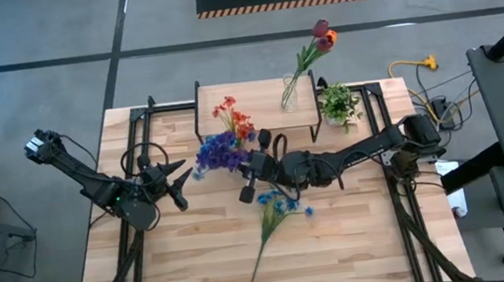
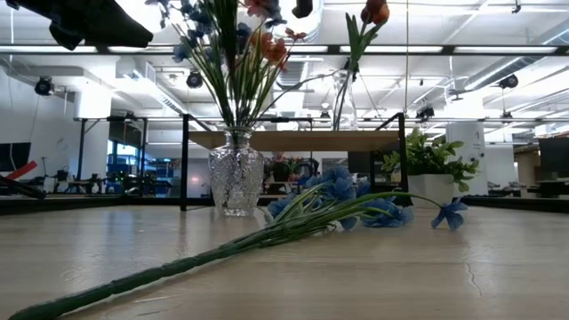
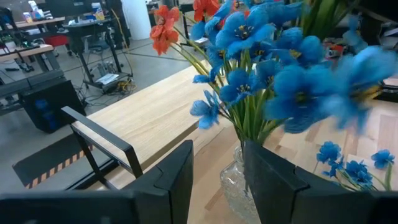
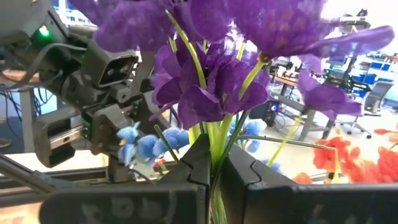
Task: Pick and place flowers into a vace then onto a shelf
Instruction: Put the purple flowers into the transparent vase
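Observation:
A cut-glass vase (image 2: 236, 182) stands on the table in front of the shelf (image 1: 254, 113) and holds purple flowers (image 1: 218, 151), blue flowers (image 3: 261, 68) and orange-red flowers (image 1: 234, 117). My right gripper (image 1: 245, 163) is above the vase, shut on the purple flowers' stems. My left gripper (image 1: 184, 188) is open just left of the vase, whose neck (image 3: 235, 180) shows beyond the gap between its fingers; I see no touch. Another blue flower (image 1: 279, 215) lies flat on the table. A slim glass vase (image 1: 289, 95) with dark red and orange heads stands on the shelf. My right gripper pinches the purple flowers' green stems (image 4: 214, 134) between its two fingers, below the heads. The fingers come about level from the table's right and lie across the stems. The stems stand roughly upright and run down into the cut-glass vase.
A small leafy potted plant (image 1: 339, 104) stands by the shelf's right end. The lying blue flower's long stem (image 2: 178, 267) stretches toward the near edge. Cables and a yellow plug (image 1: 418, 65) lie beyond the table's right side.

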{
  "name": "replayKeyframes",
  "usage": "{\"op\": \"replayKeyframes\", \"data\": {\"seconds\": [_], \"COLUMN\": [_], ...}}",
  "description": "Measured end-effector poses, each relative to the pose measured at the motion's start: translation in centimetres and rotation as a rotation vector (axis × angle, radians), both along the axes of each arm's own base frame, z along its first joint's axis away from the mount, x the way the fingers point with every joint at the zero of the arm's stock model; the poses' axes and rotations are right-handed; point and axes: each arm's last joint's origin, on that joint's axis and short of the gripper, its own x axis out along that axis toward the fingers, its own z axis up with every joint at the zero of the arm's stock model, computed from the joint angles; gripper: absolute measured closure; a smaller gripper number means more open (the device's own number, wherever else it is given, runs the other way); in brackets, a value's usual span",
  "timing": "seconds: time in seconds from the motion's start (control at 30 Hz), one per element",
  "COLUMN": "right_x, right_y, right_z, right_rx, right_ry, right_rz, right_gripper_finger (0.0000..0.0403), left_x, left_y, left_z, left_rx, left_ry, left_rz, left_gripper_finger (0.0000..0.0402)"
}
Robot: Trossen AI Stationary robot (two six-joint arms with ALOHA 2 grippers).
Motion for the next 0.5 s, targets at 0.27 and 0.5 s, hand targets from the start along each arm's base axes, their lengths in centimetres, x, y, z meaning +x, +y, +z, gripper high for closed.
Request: {"op": "replayKeyframes", "data": {"seconds": [0.27,0.5], "right_x": [-0.1,-0.4], "right_y": [-0.5,-0.9], "right_z": [-0.6,-2.3], "right_rx": [0.011,0.074], "right_ry": [0.009,0.026], "right_rz": [-0.011,-0.018], "right_gripper_finger": [0.0394,0.0394], "left_x": [0.0,0.0], "left_y": [0.0,0.0], "left_z": [0.0,0.0], "left_rx": [0.009,0.01], "left_ry": [0.009,0.009], "left_rz": [-0.001,0.0], "left_gripper_finger": [0.0276,0.0276]}}
